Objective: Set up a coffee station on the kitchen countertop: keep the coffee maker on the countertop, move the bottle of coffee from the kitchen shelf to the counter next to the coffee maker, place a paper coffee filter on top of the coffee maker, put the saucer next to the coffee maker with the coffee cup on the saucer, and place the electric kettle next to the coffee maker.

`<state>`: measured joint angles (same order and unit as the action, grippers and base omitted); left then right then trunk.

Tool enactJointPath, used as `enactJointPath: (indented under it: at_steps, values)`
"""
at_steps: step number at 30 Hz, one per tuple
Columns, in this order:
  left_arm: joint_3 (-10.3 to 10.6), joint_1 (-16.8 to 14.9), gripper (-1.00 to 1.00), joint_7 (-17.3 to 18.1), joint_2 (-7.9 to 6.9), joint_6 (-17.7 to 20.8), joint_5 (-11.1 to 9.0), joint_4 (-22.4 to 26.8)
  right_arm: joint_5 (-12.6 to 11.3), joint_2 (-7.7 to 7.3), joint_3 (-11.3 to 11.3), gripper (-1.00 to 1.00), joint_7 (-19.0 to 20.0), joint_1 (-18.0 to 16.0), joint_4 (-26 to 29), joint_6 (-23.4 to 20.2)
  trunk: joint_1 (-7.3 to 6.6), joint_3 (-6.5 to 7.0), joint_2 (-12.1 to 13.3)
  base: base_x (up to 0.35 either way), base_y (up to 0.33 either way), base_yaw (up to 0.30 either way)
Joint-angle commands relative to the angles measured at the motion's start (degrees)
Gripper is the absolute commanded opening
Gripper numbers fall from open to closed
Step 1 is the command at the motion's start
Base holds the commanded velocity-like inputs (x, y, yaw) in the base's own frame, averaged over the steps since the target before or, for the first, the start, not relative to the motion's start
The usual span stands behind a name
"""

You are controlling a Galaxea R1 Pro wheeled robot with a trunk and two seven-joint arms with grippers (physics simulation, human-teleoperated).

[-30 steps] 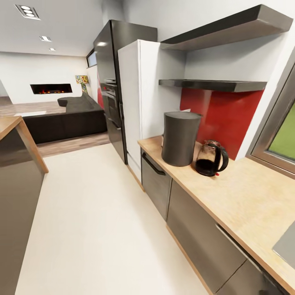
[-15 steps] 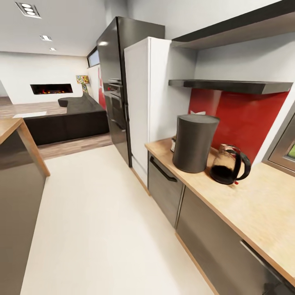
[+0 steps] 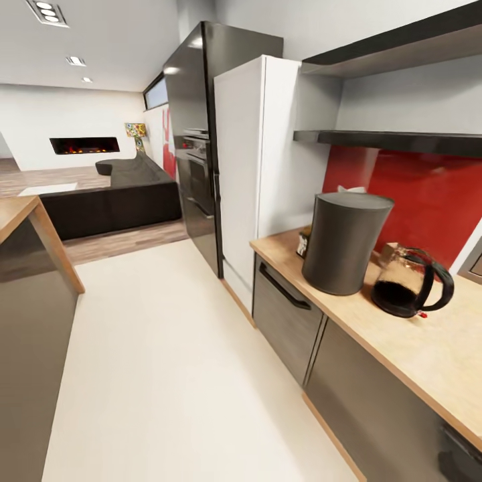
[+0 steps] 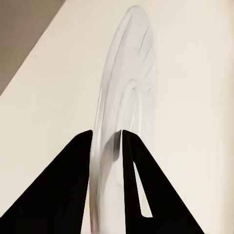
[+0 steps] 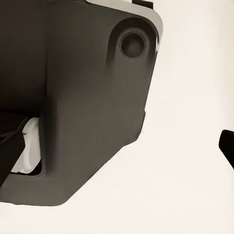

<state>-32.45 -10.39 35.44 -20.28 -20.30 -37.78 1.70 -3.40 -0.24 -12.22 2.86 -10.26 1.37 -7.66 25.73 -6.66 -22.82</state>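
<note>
My left gripper [image 4: 106, 146] is clamped on the saucer [image 4: 129, 78], held edge-on. The coffee maker [image 3: 345, 241] sits ahead-right on the countertop [image 3: 428, 348], kettle [image 3: 408, 289] beside it. Can't tell what the right jaws are doing.

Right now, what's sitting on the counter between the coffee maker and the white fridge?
In the head view, a small dark bottle with a tan cap stands there, partly hidden behind the coffee maker, short of the fridge.
</note>
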Motion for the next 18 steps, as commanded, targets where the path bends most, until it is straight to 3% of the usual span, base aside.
enactJointPath:
  at_steps: [1,7,18]
  values:
    - [0.28,-0.07,-1.00,0.16,-0.02,-0.18,-0.46,-0.12,-0.36,-0.03,-0.45,1.00,0.13,-0.02,0.12,-0.34,0.06,-0.12,-0.11,0.233,0.245,-0.004]
    - [0.28,-0.06,-1.00,0.16,-0.02,-0.18,-0.46,-0.12,-0.38,-0.03,-0.44,1.00,0.20,-0.02,0.12,-0.34,0.06,-0.12,-0.11,0.233,0.245,-0.111]
    - [0.28,-0.01,-1.00,0.16,-0.02,-0.18,-0.46,-0.12,-0.38,-0.03,-0.44,1.00,0.22,-0.02,0.12,-0.34,0.06,-0.12,-0.11,0.233,0.245,-0.252]
